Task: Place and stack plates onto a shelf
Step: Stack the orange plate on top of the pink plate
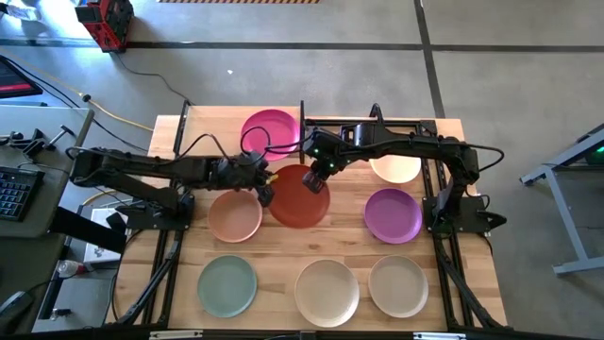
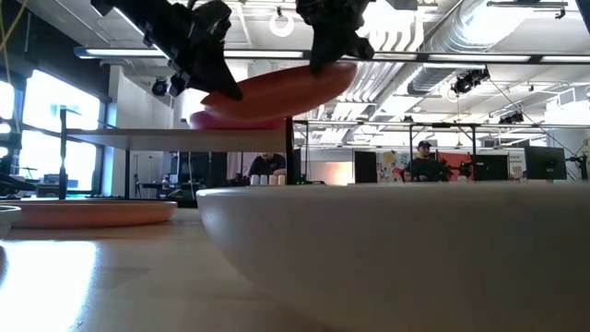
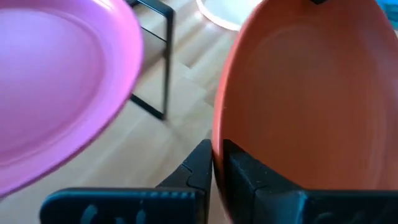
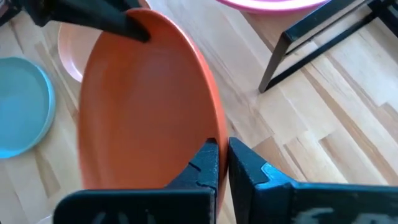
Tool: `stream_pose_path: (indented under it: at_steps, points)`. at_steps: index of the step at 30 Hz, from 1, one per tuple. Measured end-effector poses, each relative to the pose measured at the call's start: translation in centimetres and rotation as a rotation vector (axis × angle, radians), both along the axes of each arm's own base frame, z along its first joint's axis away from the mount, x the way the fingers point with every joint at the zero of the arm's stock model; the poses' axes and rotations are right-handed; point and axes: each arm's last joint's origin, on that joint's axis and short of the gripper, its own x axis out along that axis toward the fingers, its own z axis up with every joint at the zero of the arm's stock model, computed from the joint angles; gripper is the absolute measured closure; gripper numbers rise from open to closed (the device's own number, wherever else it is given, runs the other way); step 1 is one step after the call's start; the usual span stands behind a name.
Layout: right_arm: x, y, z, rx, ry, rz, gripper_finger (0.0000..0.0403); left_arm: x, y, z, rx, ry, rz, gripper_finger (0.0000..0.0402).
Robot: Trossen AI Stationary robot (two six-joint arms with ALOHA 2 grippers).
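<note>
The left pincer (image 1: 261,178) is gripping the left rim of the orange plate (image 1: 300,195), with its two fingers (image 3: 239,171) closed on the thin edge. The right pincer (image 1: 315,179) is gripping the same plate at its far rim, fingers (image 4: 245,165) pressed together on the edge too. So both arms are carrying one plate between them, lifted above the desk (image 1: 283,250). In the low view the plate is hanging a little tilted, just above the shelf (image 2: 175,138) level and over the magenta plate (image 2: 230,120), which is already lying on the shelf.

I am judging that the plate is stiff and light, because it is keeping its shape while it is held only at two small points on the rim. The matte surface is probably giving fair friction, but a thin rim held by narrow fingers can slip or pivot, so a grip on opposite sides of the raised rim looks the safest. It may crack if it is dropped on the wood.

The plate is round, shallow and burnt orange, with a low curved wall and a flat bottom. The other plates are waiting on the desk: peach (image 1: 235,215), mint (image 1: 226,286), cream (image 1: 327,292), beige (image 1: 398,285), purple (image 1: 393,214), and one pale plate (image 1: 398,170) partly under the right arm.
</note>
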Motion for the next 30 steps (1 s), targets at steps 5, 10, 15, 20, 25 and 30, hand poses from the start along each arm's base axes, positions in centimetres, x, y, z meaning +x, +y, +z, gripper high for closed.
stream_pose_path:
  at_steps: [5,10,15,20,25,30]
  points:
    - [0.1,0.0,0.0,-0.001,-0.008,-0.030,0.0402,0.1,0.8,0.1,-0.093,-0.024,-0.073,0.0346]
    - [0.1,-0.1,0.0,0.013,-0.014,-0.055,0.0402,0.3,1.3,0.4,-0.194,-0.087,-0.143,0.0312]
    - [0.0,0.0,0.0,0.024,-0.009,-0.073,0.0402,0.0,1.9,1.1,-0.228,-0.137,-0.157,0.0293]
    - [0.0,0.0,0.0,0.025,-0.006,-0.072,0.0402,-1.2,2.2,2.6,-0.204,-0.202,-0.148,0.0291]
    - [-0.1,-0.1,0.0,0.024,0.000,-0.075,0.0402,-2.7,2.6,4.2,-0.146,-0.265,-0.130,0.0291]
    - [0.0,-0.1,0.0,0.002,-0.008,-0.087,0.0402,-3.5,2.9,4.8,-0.122,-0.285,-0.112,0.0291]
